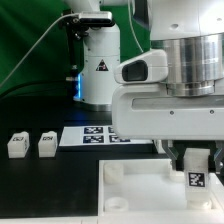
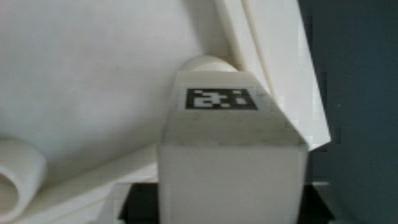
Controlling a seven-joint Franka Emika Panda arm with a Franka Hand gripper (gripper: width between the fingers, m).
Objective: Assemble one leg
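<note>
My gripper is shut on a white leg. Its black-and-white tag faces the exterior camera. I hold the leg upright over the right part of the large white tray-like part. In the wrist view the leg fills the middle between my dark fingers, tag toward the camera. Its far end lies close to the tray's raised wall; I cannot tell if they touch. A round corner socket shows at the edge. Two more legs lie at the exterior view's left.
The marker board lies flat on the black table behind the tray-like part. A white robot base stands at the back, in front of a green curtain. The arm's bulk hides the table at the exterior view's right.
</note>
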